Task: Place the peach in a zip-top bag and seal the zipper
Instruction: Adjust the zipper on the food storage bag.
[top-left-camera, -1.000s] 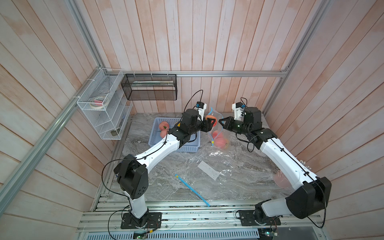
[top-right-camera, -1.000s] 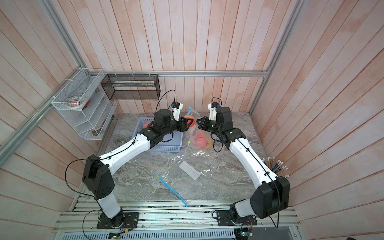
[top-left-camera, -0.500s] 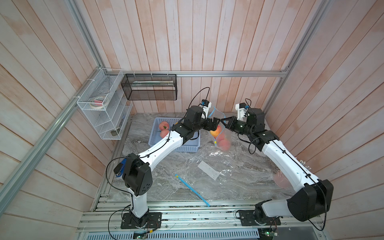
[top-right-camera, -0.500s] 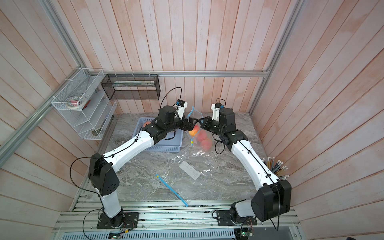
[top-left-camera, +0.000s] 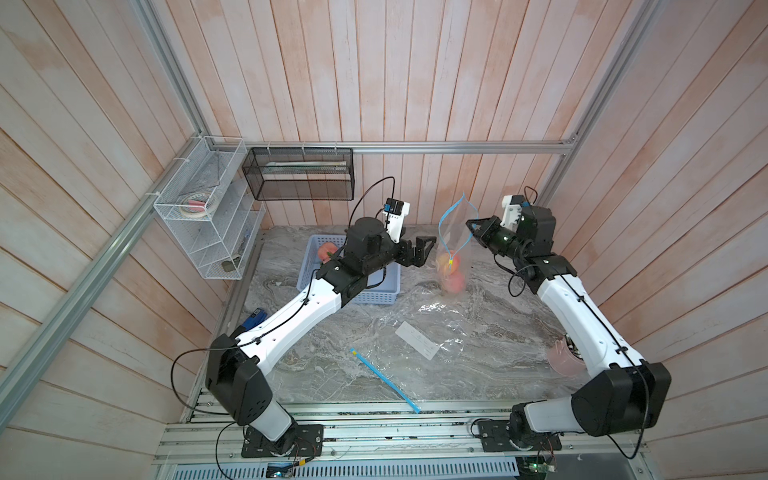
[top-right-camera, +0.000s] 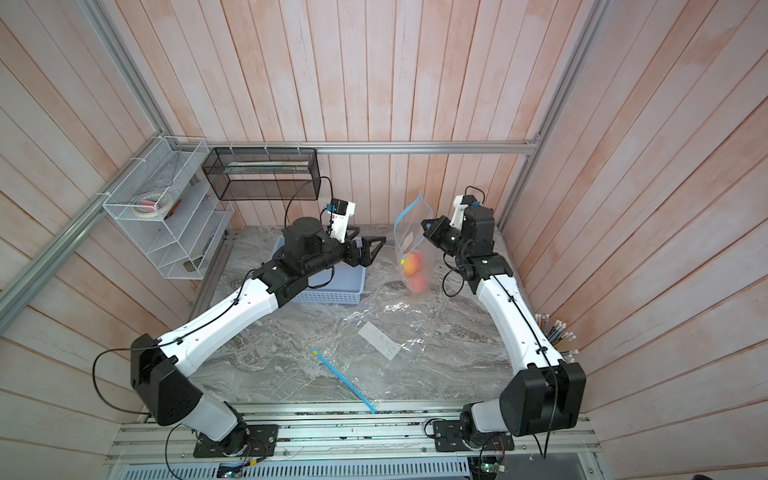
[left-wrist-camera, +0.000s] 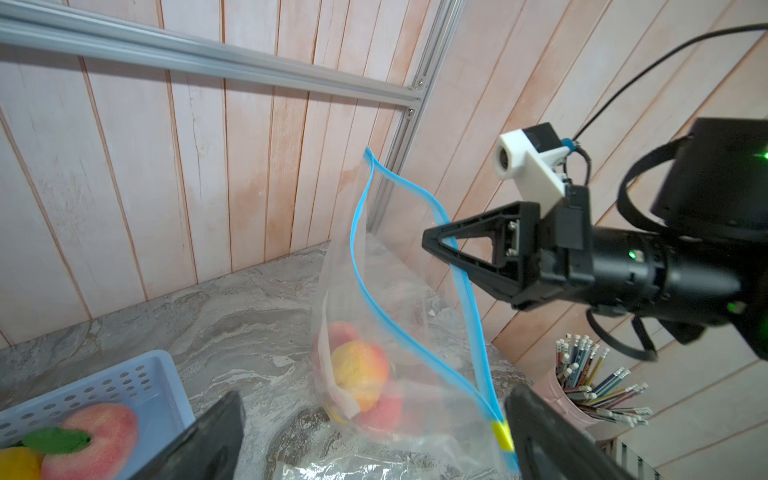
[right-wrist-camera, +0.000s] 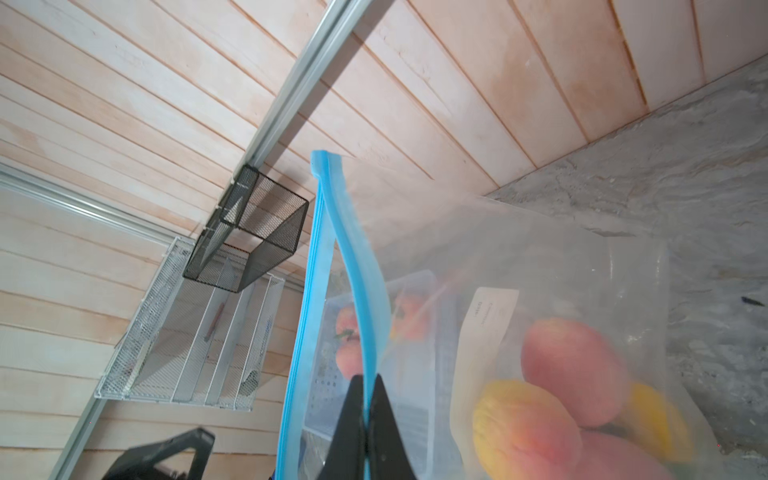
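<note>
A clear zip-top bag hangs upright at the back of the table, its blue zipper parted into an open mouth. My right gripper is shut on one zipper strip. A peach lies in the bottom of the bag on top of other fruit, and shows in the wrist views too. My left gripper stands open and empty just left of the bag, apart from it. A yellow slider sits at the zipper's low end, beside my left finger.
A blue basket with more fruit stands under my left arm. A second flat bag with a blue zipper lies mid-table. A pink pencil cup is at the right, with wire racks on the left wall.
My left gripper opened and let go of the peach, which dropped into the bag. The left gripper then drew back from the bag's mouth. My right gripper kept its hold.
</note>
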